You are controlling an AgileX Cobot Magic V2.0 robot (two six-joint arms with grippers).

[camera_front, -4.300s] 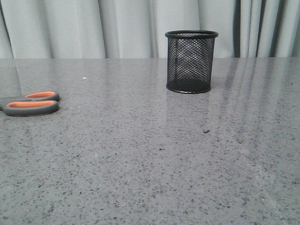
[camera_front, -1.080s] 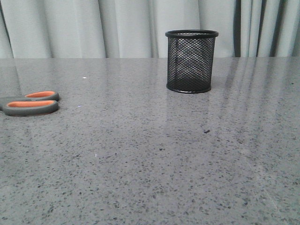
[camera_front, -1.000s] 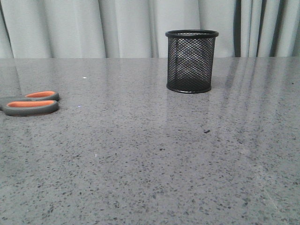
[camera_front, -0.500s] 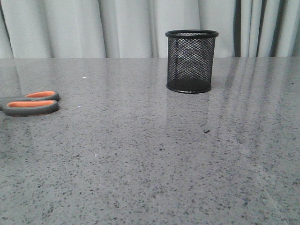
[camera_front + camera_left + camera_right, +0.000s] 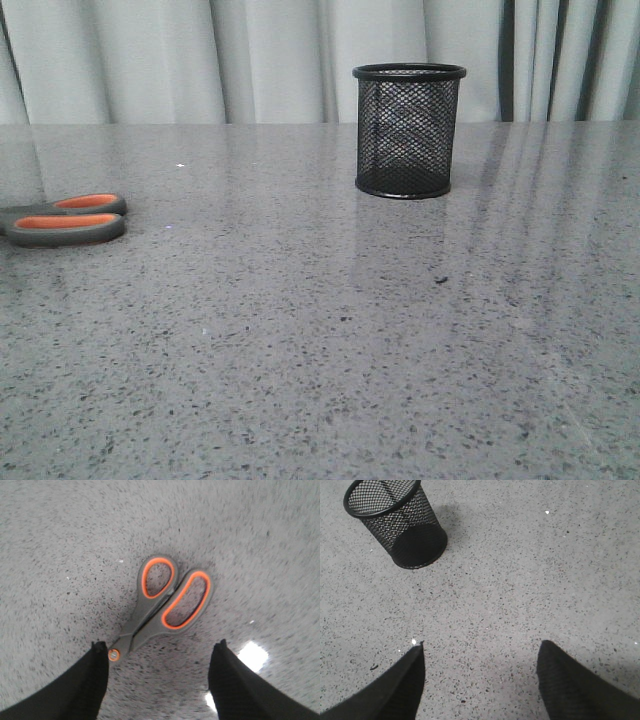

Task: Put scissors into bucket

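Note:
The scissors (image 5: 66, 220) lie flat at the table's left edge; only their grey handles with orange-lined loops show in the front view. In the left wrist view the scissors (image 5: 165, 602) lie just beyond my left gripper (image 5: 160, 646), which is open and empty, with the orange pivot screw by one fingertip and the blades hidden. The bucket (image 5: 408, 130), a black wire-mesh cup, stands upright and looks empty at the back, right of the middle. My right gripper (image 5: 481, 645) is open and empty above bare table, the bucket (image 5: 396, 522) well beyond it. Neither gripper shows in the front view.
The grey speckled table (image 5: 320, 330) reaches back to a pale curtain (image 5: 200, 60). A small dark speck (image 5: 440, 279) lies on the table in front of the bucket.

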